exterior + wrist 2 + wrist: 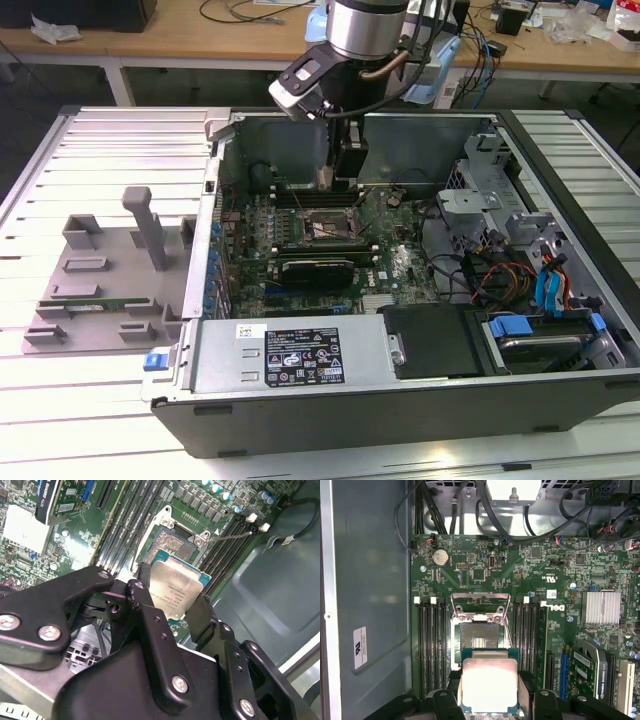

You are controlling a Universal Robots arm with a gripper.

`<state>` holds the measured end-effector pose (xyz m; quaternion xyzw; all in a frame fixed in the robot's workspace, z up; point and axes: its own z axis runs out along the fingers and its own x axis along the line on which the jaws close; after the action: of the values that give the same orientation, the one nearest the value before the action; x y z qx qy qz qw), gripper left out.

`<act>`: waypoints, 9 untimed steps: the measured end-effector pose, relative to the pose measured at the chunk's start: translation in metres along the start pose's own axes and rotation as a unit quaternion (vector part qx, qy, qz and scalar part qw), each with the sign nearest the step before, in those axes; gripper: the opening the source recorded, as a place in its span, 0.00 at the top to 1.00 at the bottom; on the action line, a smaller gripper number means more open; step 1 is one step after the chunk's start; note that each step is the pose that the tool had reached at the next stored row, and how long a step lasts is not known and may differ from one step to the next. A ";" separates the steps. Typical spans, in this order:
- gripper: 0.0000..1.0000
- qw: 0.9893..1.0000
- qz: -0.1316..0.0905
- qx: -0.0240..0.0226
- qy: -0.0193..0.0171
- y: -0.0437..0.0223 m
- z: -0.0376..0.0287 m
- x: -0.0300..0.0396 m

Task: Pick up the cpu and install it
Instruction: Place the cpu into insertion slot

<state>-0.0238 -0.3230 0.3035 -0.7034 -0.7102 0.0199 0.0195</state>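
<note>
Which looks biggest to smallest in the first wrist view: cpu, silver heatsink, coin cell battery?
1. cpu, though it sits nearest the camera, which enlarges it
2. silver heatsink
3. coin cell battery, clearly smallest

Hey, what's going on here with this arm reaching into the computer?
The robot arm's gripper is shut on the cpu, pinching it by two opposite edges with the metal top facing the wrist cameras. It holds the chip inside the open computer case, close by the open socket on the motherboard. The socket's frame is flipped up, and the chip is not seated yet.
</note>
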 end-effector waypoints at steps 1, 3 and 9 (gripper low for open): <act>0.47 1.000 0.000 0.000 0.000 0.0000 0.0006 0.0000; 0.47 1.000 0.000 0.000 0.000 0.0001 0.0020 0.0000; 0.47 1.000 0.000 0.000 0.000 0.0003 0.0057 0.0000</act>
<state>-0.0238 -0.3230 0.2978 -0.7035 -0.7102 0.0200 0.0195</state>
